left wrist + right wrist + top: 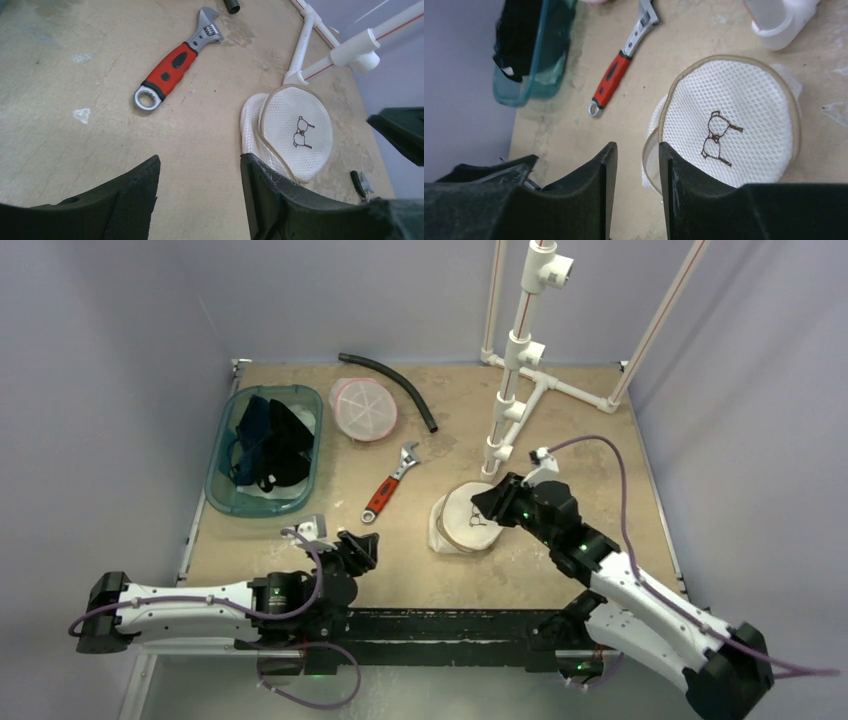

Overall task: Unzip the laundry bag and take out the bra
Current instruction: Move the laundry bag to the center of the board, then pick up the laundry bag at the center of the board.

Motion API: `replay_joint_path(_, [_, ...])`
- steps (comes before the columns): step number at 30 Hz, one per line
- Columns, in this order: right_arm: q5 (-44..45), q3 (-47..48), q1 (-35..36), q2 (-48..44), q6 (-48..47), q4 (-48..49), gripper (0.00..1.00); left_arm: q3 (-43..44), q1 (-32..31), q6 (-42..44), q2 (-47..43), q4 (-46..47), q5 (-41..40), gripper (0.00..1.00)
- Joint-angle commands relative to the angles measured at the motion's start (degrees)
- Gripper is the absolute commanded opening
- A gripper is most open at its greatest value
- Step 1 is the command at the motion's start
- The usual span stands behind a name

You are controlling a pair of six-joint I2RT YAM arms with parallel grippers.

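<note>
The right gripper (pixel 636 150) is seen with its jaws narrowly parted and empty, just over an edge of the bag (pixel 729 125), while the left gripper (pixel 200 165) is held wide and empty near the front edge of the table (pixel 420 575), well apart from it. The white mesh bag is laid mid-table, its top flap apparently lifted along one side; no bra can be made out through the mesh. Beyond it a wrench (pixel 390 485) is seen, and farther back a bin (pixel 212 480) of dark cloth (pixel 265 440) and a hose (pixel 395 380).
</note>
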Motion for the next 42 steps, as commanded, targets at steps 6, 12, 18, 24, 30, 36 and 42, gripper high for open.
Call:
replay_joint_path(6, [-1.61,-3.27,-0.01,21.12,-2.38,21.87,0.38,13.07,6.35,20.37,14.49,12.53,5.56,0.59])
replay_joint_path(12, [3.5,-5.19,-0.15,30.42,2.08,21.57,0.36,16.29,16.18,28.01,21.51,17.21,12.76,0.59])
replay_joint_path(18, [8.15,-5.89,-0.39,32.54,4.83,18.32,0.47,19.17,23.8,31.25,24.18,21.09,17.74,0.59])
replay_joint_path(24, [13.07,-6.56,-0.88,26.2,6.63,12.91,0.49,22.8,28.61,32.77,26.56,20.6,17.91,0.59])
replay_joint_path(30, [14.59,-7.63,-2.22,20.23,6.55,9.55,0.52,24.34,39.89,30.93,28.37,20.6,25.29,0.59])
replay_joint_path(36, [11.81,-0.34,-0.96,11.16,-3.34,5.1,0.66,27.73,48.23,30.83,33.16,23.15,32.75,0.67])
replay_joint_path(42, [-3.13,-1.87,-0.61,-2.42,-10.79,8.33,0.7,34.64,54.95,26.17,43.63,25.8,40.6,0.74])
